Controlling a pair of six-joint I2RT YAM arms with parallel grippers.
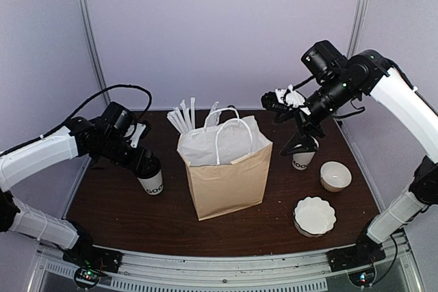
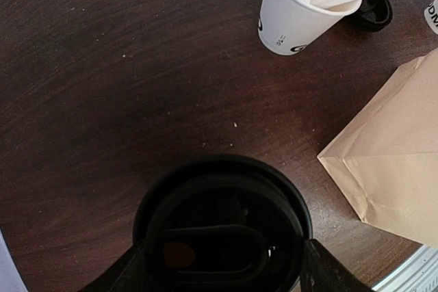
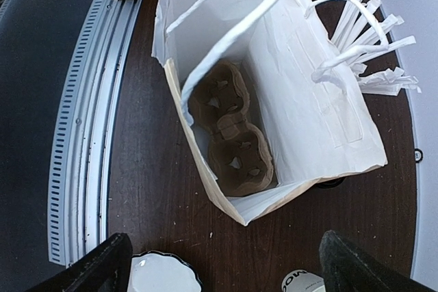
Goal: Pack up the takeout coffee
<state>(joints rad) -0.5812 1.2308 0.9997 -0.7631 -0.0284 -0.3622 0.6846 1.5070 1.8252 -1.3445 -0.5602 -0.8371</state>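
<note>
The takeout coffee (image 1: 152, 181), a white cup with black lettering and a black lid (image 2: 222, 223), stands on the table left of the bag. My left gripper (image 1: 145, 164) is opening just above the lid. The brown paper bag (image 1: 227, 172) stands open in the middle, with a cardboard cup carrier (image 3: 230, 128) at its bottom. My right gripper (image 1: 301, 145) hangs open to the right of the bag, above a lidless white cup (image 1: 303, 161), with nothing between its fingers (image 3: 101, 264).
A white cup of wrapped straws (image 2: 294, 18) stands behind the bag, with a loose black lid (image 2: 373, 11) beside it. A white bowl (image 1: 335, 176) and a fluted white dish (image 1: 315, 215) sit at the right front. The table's metal rail (image 3: 82, 135) runs along the near edge.
</note>
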